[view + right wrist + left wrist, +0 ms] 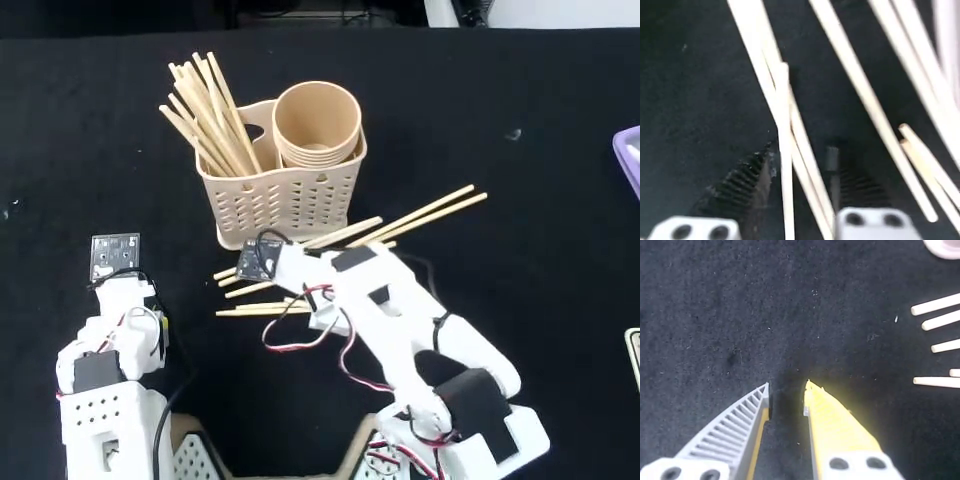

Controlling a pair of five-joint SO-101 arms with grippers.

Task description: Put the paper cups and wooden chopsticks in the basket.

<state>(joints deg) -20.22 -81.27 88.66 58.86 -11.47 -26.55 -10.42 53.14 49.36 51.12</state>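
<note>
Black worktop (520,300) lies beneath us. Our right hand (800,150) is half open, straddling pale loose chopsticks (785,125) without gripping them. At its 12 o'clock, the beige basket (290,200) holds stacked paper cups (316,125). Our left hand (787,390), slightly parted, is empty.

A black-clothed table (80,120) fills the scene, a purple object (629,158) at one edge.

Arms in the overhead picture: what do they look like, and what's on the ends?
Both are white plastic with black motor blocks; the left arm has a perforated base, the right arm trails red, white and black wires. The left tool pairs a pale ribbed finger with a yellow one; the right tool has dark ribbed fingers.
</note>
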